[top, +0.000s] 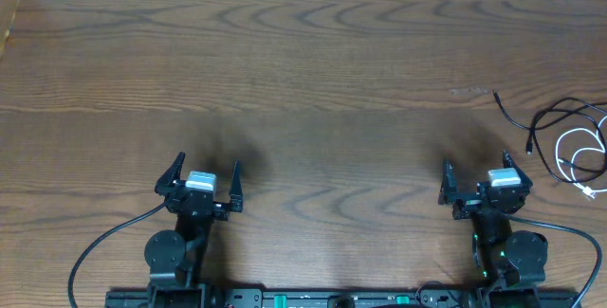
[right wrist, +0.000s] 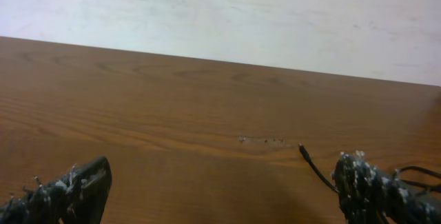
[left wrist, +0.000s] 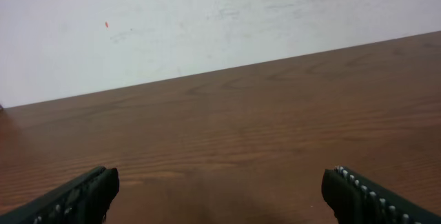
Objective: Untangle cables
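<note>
A thin black cable (top: pixel 545 118) and a thin white cable (top: pixel 580 161) lie looped together at the table's far right edge. The black one's free plug end points left; it also shows in the right wrist view (right wrist: pixel 313 165). My right gripper (top: pixel 478 177) is open and empty, near the front edge, left of and nearer than the cables; its fingers frame the right wrist view (right wrist: pixel 220 189). My left gripper (top: pixel 203 177) is open and empty at the front left, far from the cables; its wrist view (left wrist: pixel 220 189) shows only bare table.
The brown wooden table (top: pixel 303 81) ends at a white wall behind. A pale scuff mark (top: pixel 467 91) lies left of the black cable's plug. Thick black arm wires (top: pixel 104 242) trail at the front edge.
</note>
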